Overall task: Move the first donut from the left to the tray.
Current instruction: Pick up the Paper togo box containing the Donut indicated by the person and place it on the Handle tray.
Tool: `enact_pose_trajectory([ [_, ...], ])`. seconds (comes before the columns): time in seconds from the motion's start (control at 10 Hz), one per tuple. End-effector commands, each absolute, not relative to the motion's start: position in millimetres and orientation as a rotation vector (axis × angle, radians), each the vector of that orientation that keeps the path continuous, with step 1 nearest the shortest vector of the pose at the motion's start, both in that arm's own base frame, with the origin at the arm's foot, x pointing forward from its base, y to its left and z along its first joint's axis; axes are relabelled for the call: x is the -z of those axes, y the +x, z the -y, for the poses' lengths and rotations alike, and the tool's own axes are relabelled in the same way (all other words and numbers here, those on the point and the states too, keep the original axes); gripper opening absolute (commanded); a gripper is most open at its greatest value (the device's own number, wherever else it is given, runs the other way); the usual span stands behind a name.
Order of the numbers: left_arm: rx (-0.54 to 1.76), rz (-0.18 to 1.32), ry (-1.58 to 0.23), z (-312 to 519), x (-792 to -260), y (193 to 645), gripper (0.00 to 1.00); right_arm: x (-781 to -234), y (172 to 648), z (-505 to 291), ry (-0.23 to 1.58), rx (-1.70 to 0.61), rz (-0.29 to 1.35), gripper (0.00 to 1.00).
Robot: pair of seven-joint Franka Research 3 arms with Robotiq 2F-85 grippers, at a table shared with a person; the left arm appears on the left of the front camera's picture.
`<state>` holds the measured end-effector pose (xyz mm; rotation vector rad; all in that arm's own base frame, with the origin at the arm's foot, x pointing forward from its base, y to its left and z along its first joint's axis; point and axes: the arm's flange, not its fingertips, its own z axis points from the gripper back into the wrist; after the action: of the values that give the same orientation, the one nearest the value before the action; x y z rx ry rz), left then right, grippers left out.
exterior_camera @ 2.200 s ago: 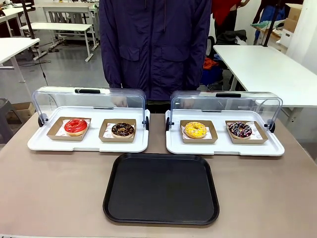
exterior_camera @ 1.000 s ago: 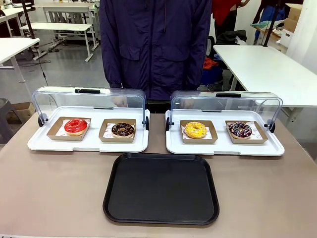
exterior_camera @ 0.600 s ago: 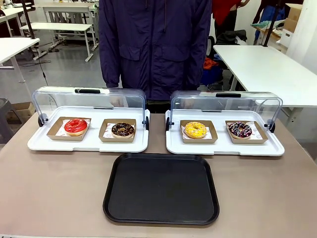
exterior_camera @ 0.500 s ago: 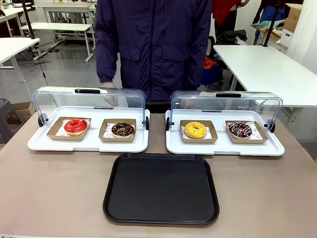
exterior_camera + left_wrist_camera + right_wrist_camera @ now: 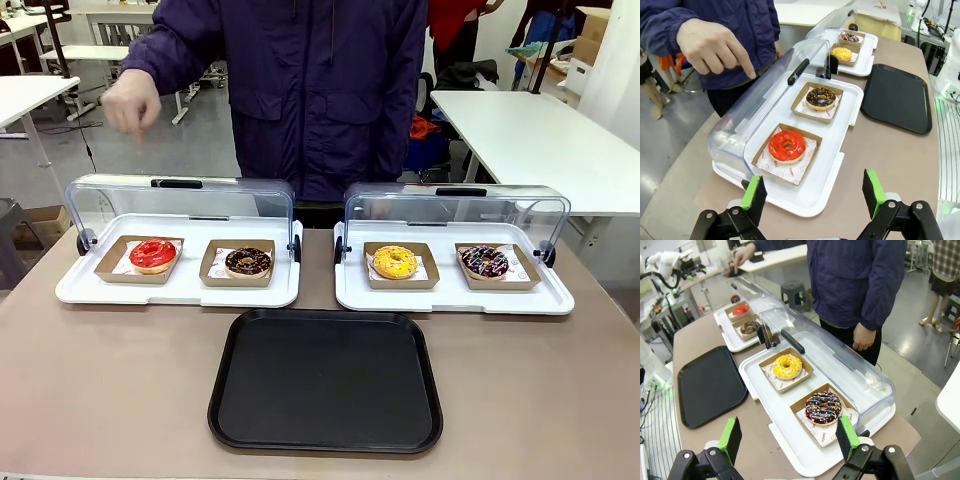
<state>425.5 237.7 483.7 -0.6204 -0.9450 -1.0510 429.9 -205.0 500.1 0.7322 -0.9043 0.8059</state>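
The red-glazed ring donut (image 5: pixel 152 253) (image 5: pixel 787 145) (image 5: pixel 740 309) sits in its brown cardboard holder at the left end of the left white tray (image 5: pixel 70 291). The black tray (image 5: pixel 326 380) (image 5: pixel 897 97) (image 5: pixel 710 385) lies bare at the table's near middle. A person's hand (image 5: pixel 129 101) (image 5: pixel 716 44) hangs above the left clear lid, finger pointing down. My left gripper (image 5: pixel 811 193) stands open, well short of the red donut. My right gripper (image 5: pixel 788 437) is open too, well short of the sprinkled donut.
A chocolate donut (image 5: pixel 247 262) shares the left white tray. The right white tray (image 5: pixel 350 298) carries a yellow donut (image 5: pixel 394 262) and a sprinkled chocolate donut (image 5: pixel 484 262). Both clear lids (image 5: pixel 180 203) stand raised at the back. The person's other hand (image 5: pixel 863 338) hangs behind the right lid.
The person's arm has lifted from beside the body; the hand now hovers high above the left lid, pointing down. Donuts and trays have not moved.
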Motion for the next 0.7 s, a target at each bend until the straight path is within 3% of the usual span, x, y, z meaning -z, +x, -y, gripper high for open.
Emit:
enact_pose_trajectory([
  [0.0, 1.06, 0.938, -0.618, -237.1, -484.9, 424.3, 1.0, -501.8, 428.3, 202.4, 0.735, -0.812, 0.912, 1.0],
  [0.6, 1.06, 0.938, -0.618, -237.1, -484.9, 424.3, 1.0, -501.8, 428.3, 202.4, 0.735, -0.812, 0.912, 1.0],
])
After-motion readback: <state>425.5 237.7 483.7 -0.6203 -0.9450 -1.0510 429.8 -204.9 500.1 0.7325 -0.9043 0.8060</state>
